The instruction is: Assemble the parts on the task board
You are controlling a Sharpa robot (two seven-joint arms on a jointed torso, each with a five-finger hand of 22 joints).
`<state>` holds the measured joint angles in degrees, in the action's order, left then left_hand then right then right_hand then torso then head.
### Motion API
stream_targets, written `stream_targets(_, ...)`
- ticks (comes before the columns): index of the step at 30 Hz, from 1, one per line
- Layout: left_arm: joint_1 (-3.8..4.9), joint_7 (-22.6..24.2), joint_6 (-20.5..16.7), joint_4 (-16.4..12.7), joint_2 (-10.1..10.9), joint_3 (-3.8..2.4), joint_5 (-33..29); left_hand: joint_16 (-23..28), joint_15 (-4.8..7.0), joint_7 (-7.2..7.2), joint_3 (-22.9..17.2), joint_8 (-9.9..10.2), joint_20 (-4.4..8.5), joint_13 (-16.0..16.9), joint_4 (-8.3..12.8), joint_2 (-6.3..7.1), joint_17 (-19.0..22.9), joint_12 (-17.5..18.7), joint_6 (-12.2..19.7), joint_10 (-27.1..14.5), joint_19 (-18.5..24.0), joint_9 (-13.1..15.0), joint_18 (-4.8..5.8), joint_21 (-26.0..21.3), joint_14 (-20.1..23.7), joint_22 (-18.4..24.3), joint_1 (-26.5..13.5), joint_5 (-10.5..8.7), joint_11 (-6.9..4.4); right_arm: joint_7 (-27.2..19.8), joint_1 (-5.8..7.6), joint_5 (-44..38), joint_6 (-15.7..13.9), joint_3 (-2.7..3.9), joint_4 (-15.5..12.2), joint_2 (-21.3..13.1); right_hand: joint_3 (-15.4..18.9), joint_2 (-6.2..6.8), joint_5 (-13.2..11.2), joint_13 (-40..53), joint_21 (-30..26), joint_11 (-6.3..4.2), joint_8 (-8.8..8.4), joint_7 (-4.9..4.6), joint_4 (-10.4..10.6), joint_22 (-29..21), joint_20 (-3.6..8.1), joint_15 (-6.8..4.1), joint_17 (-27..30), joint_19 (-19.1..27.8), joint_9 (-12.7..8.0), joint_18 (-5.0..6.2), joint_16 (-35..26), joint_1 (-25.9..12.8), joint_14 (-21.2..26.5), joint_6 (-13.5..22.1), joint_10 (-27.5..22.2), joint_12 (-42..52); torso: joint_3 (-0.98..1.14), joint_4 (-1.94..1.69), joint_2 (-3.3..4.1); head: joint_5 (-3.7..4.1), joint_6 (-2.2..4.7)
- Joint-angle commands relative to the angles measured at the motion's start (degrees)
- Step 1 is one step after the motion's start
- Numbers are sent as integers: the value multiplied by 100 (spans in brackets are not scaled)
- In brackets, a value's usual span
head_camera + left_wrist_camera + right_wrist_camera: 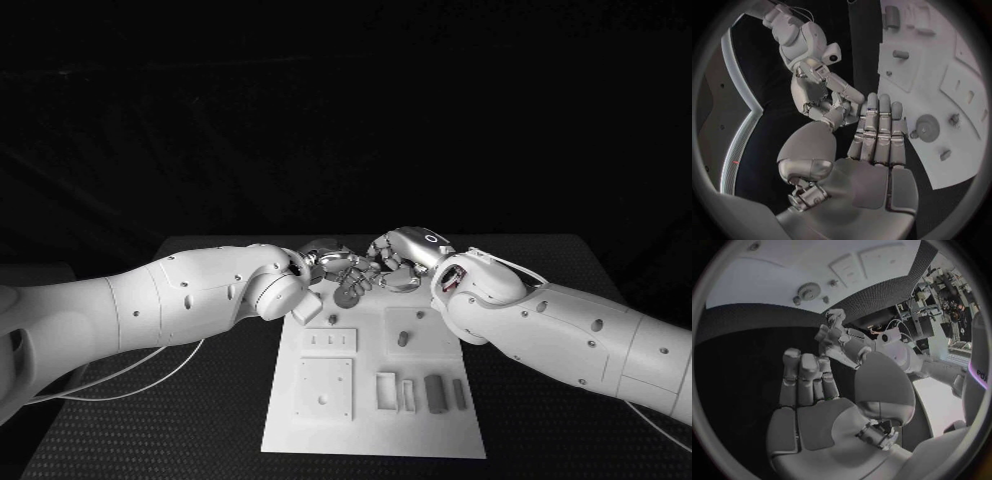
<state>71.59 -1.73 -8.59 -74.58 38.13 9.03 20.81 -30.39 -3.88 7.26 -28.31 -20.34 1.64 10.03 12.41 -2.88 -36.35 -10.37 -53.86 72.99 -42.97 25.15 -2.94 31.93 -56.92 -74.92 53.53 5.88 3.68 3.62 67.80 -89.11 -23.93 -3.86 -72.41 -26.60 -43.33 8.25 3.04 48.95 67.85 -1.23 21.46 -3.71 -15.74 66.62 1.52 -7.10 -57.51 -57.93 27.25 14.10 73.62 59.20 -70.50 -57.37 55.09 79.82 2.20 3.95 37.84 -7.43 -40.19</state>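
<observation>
The white task board (372, 425) lies in the middle of the table. A round gear (351, 295) rests at its far end, and it also appears as the gear (927, 125) and the gear (808, 290). A short peg (405, 338) stands right of centre, and two dark blocks (420, 391) lie beside two empty frames nearer me. My left hand (335, 266) and right hand (405, 250) meet just beyond the gear, fingertips close together. The left hand (878, 136) has bent fingers and a bare palm. The right hand (808, 382) is the same. I cannot tell whether they touch.
A slotted plate (329, 342) and a square plate (325, 388) sit on the board's left half. Black table (173, 420) surrounds the board. A pale cable (137, 380) trails under my left arm.
</observation>
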Motion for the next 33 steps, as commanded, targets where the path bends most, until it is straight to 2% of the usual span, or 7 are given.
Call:
stream_targets(1,5,83,170,-23,-25,-8,-37,17,-3,-7,-29,23,12,14,124,-53,-6,24,-68,55,28,-5,-22,17,-13,-89,12,24,-12,-10,-9,-78,87,-1,20,18,-29,18,7,-7,16,5,13,-137,2,-9,12,-13,7,-29,220,90,-41,28,-21,-155,42,-21,1,-2,2,3,-7)
stream_targets(8,5,69,174,-15,-19,-8,-19,19,-1,-17,-77,34,15,19,262,-59,-6,29,-93,72,21,-11,-14,18,-18,-88,42,24,-18,-3,-10,-78,115,-1,27,15,-31,17,8,-6,14,6,10,-137,2,-11,12,-13,7,-28,221,90,-43,27,-21,-155,42,-23,-1,-2,5,19,-23)
stream_targets(14,5,53,102,-20,-19,-8,27,3,11,-50,-121,7,20,41,293,-134,-14,-4,-183,154,7,0,-1,17,-53,-83,22,29,-53,10,-11,-85,133,-1,37,17,-33,17,9,-6,13,6,8,-138,2,-13,11,-12,8,-27,222,90,-46,26,-21,-155,42,-24,-3,-2,3,20,-25)
stream_targets(21,4,51,-29,-15,3,-8,148,-198,127,-153,-134,-116,111,162,252,-273,-118,-168,-478,460,-97,105,27,60,-279,-88,-119,71,-182,19,-11,-94,182,-2,42,9,-32,51,8,-6,2,14,-18,-147,-6,-22,7,-5,10,-13,222,90,-65,11,-9,-133,26,-40,0,4,5,21,-23)
stream_targets(27,3,66,-23,0,-5,-9,204,-295,194,-211,-131,-171,172,252,271,-298,-167,-241,-599,568,-144,202,55,76,-355,-82,-193,115,-240,21,-11,-91,200,-3,41,-9,-8,108,10,-7,-13,28,-54,-161,-17,-36,-4,7,14,7,221,90,-93,-20,12,-100,-1,-64,-3,1,5,40,-28)
stream_targets(30,2,55,-47,15,-7,-10,204,-322,211,-224,-133,-180,185,282,280,-308,-182,-260,-625,597,-125,237,78,63,-378,-77,-218,109,-254,4,-11,-49,213,-3,48,-14,73,164,55,-8,-34,61,-136,-198,-30,-52,-21,37,17,40,203,90,-129,-81,49,10,-48,-95,-4,1,2,37,-28)
stream_targets(33,2,42,-54,23,-2,-10,204,-349,227,-234,-135,-189,198,309,289,-313,-197,-279,-649,623,-117,269,97,59,-404,-78,-237,115,-266,-17,-10,-1,139,-5,55,-21,221,219,132,-3,-70,146,-314,-288,-53,-71,-49,117,18,103,128,90,-172,-159,109,275,-114,-121,1,3,2,42,-27)
